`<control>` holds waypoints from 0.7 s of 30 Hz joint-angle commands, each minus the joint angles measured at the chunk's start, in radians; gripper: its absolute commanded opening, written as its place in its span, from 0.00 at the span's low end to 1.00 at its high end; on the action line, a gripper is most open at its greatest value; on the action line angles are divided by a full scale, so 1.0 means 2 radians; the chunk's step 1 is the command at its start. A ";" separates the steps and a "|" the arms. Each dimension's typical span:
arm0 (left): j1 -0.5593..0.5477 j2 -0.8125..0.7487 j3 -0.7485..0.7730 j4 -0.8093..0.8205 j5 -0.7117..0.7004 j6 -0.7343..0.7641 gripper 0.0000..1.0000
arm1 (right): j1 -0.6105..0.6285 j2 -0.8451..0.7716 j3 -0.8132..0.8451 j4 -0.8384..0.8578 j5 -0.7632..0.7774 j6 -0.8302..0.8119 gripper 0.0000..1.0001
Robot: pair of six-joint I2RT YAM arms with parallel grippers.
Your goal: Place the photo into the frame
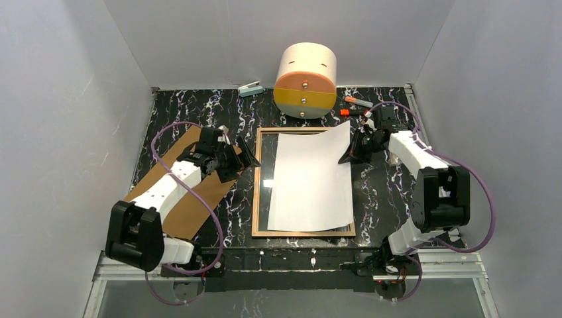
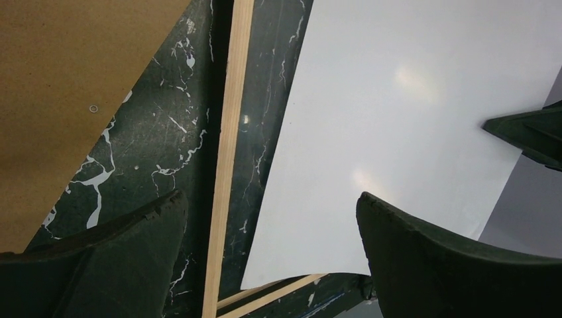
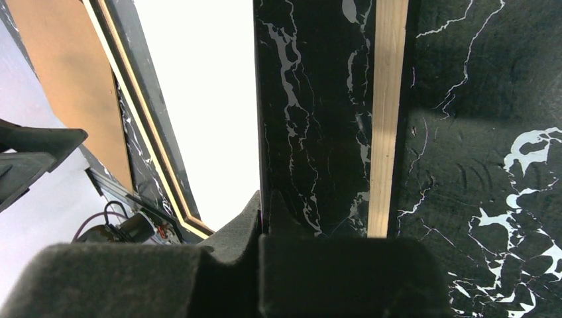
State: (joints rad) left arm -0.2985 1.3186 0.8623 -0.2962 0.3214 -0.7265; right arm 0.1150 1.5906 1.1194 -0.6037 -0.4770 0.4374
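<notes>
Photo (image 1: 310, 179), thin white-backed sheet, lay skewed in tan-rimmed glass frame (image 1: 255, 199). Right gripper (image 1: 347, 156) pinched its edge; left gripper (image 1: 249, 158) spread, astride rim. Needed: pinched edge squared to rim, lowered flat.

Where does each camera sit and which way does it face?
Top external: above and behind the bases, looking down on the table; both arms show, the photo lying white side up over the frame.
Left wrist: on the left gripper, looking down between its open jaws at the photo's left edge.
Right wrist: on the right gripper, looking along the photo edge pinched in its jaws.
Shared: both wrist views show the frame's tan rim and the backing board.
</notes>
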 commanded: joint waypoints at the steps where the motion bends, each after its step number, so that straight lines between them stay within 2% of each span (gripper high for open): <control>1: -0.009 0.011 0.002 0.006 -0.032 0.001 0.95 | -0.001 0.005 0.003 0.016 -0.001 -0.003 0.01; 9: -0.023 0.056 0.001 0.022 -0.039 0.006 0.86 | 0.007 0.025 0.011 0.043 -0.033 -0.004 0.01; 13: -0.029 0.055 -0.016 0.045 -0.064 0.008 0.87 | 0.015 0.040 0.013 0.054 -0.050 0.002 0.03; 21: -0.034 0.063 -0.017 0.068 -0.071 0.004 0.87 | 0.036 0.061 0.023 0.072 -0.055 0.009 0.04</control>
State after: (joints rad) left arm -0.3592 1.4456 0.8345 -0.1818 0.2104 -0.7258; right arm 0.1665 1.6985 1.1236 -0.4915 -0.5518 0.4438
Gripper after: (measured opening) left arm 0.868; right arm 0.042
